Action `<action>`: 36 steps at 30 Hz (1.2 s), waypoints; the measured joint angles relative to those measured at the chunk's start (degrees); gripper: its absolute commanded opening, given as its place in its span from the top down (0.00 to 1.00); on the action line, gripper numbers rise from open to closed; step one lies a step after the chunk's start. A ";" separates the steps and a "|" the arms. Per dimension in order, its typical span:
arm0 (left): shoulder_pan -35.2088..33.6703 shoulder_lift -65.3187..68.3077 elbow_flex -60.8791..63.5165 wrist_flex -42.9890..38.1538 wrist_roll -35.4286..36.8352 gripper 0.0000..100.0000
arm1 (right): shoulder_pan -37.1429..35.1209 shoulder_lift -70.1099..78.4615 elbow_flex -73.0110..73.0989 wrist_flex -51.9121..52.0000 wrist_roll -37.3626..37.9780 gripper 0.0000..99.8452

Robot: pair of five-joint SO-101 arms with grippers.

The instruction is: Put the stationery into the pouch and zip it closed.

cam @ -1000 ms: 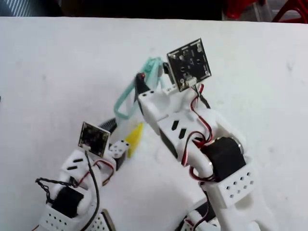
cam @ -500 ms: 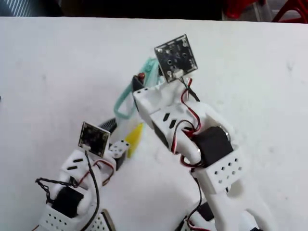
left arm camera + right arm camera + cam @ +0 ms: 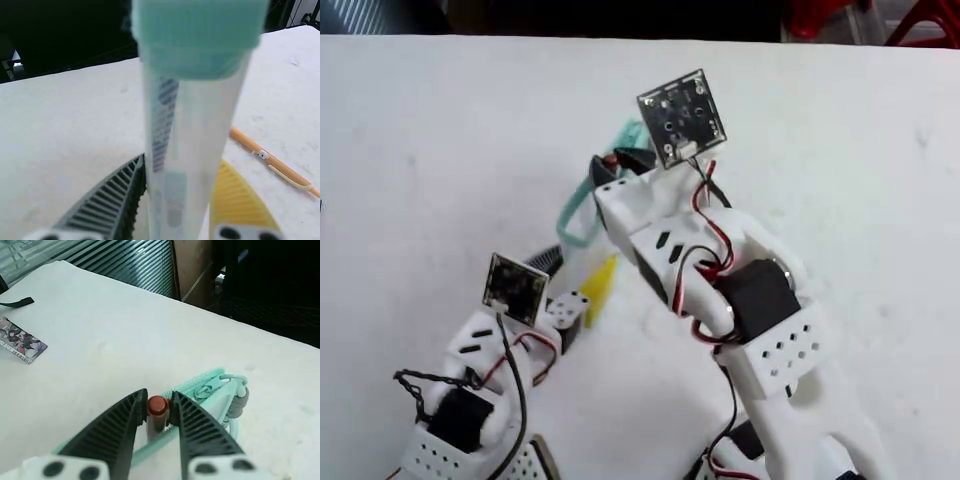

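The clear pouch (image 3: 195, 100) with teal trim stands on edge between the black and yellow fingers of my left gripper (image 3: 180, 165), which is shut on it. In the high view that gripper (image 3: 572, 272) sits low left and the pouch's teal edge (image 3: 575, 210) curves up toward the right arm. My right gripper (image 3: 157, 397) is shut on a red-tipped pen (image 3: 157, 405) at the pouch's far end, beside the teal zipper pull (image 3: 217, 384). From above, this gripper (image 3: 615, 165) is at the pouch's top end. An orange pencil (image 3: 270, 161) lies on the table beside the yellow finger.
The white table (image 3: 440, 150) stretches wide to the left and far right of both arms. A small printed card (image 3: 20, 343) lies on it away from the pouch. Dark room and chairs lie beyond the table's far edge.
The right arm has swung left and a little farther out, bringing its gripper over the pouch's far end. The left arm and the pouch have stayed put.
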 measured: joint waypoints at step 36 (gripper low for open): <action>-0.09 0.00 0.09 0.00 0.00 0.79 | 2.46 44.48 -59.52 39.82 -3.08 0.98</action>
